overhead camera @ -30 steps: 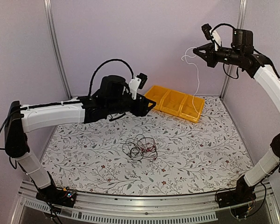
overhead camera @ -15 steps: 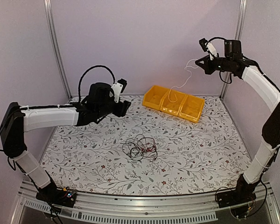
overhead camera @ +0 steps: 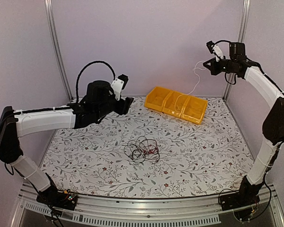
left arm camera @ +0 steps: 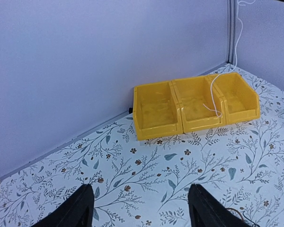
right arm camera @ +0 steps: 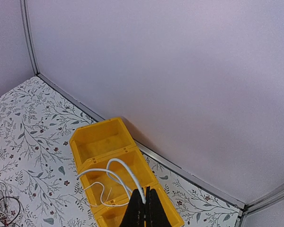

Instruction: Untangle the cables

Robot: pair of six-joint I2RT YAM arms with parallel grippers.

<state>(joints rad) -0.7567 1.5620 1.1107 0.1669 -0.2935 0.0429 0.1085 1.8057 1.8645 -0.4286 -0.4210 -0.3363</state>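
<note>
A small tangle of black and red cables (overhead camera: pixel 142 150) lies on the floral table mid-centre; it also shows at the bottom left of the right wrist view (right arm camera: pixel 1 208). My right gripper (overhead camera: pixel 208 63) is high at the back right, shut on a white cable (overhead camera: pixel 197 79) that hangs down into the yellow bins (overhead camera: pixel 176 104). In the right wrist view the white cable (right arm camera: pixel 114 171) loops from the closed gripper (right arm camera: pixel 145 196) over the bins (right arm camera: pixel 99 142). My left gripper (overhead camera: pixel 128 102) is open and empty above the table's back left; its fingers (left arm camera: pixel 78 208) show apart.
Three joined yellow bins (left arm camera: pixel 195 105) stand at the back by the wall, the white cable (left arm camera: pixel 213 97) trailing into the middle one. Purple walls with metal posts (overhead camera: pixel 57 52) enclose the table.
My right gripper swung back and lowered the white cable's end into the yellow bins. My left arm pulled back to the left, away from the bins.
</note>
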